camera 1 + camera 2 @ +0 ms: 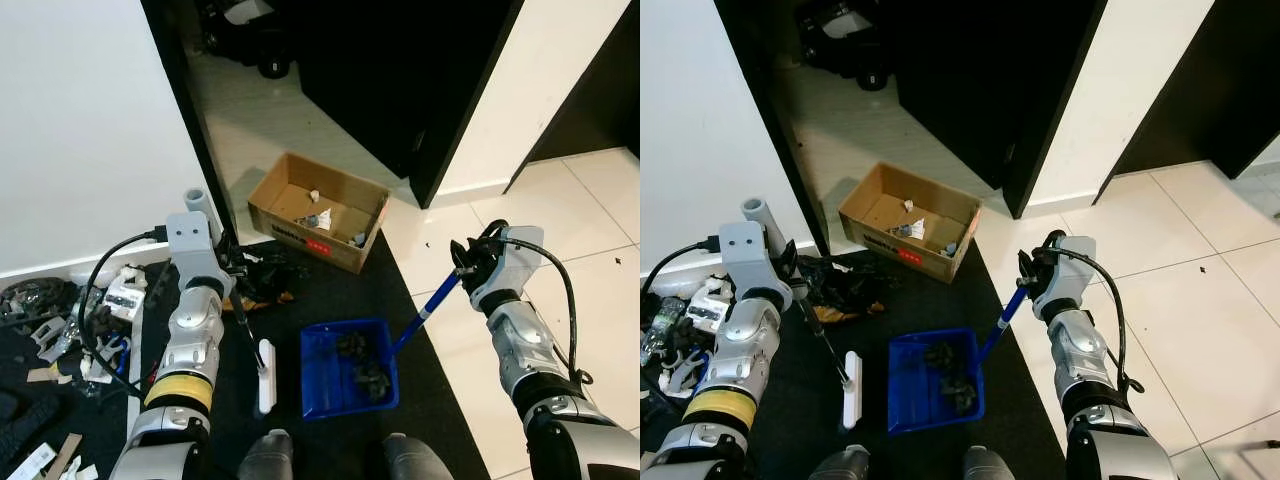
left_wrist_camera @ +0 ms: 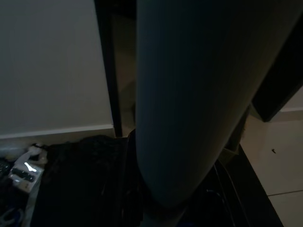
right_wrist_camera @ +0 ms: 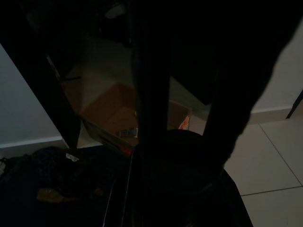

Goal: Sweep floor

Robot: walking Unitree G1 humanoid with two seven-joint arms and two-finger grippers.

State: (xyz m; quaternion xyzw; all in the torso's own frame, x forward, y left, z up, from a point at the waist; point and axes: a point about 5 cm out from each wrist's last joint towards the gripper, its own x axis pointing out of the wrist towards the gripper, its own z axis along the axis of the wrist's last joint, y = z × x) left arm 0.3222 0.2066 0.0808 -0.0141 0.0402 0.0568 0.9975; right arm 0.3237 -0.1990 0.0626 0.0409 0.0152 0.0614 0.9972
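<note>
Left eye view: cardboard box [image 1: 318, 211], red label on side, writing unreadable.

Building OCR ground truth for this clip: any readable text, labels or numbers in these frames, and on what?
None can be read.
Cardboard box: red label with white marks on its front wall, too small and blurred to read.
White packet in the clutter by the wall: dark print, too blurred to read.
Blue dustpan, held by the right tool: no markings visible.
White broom head, held by the left tool: no markings visible.
</note>
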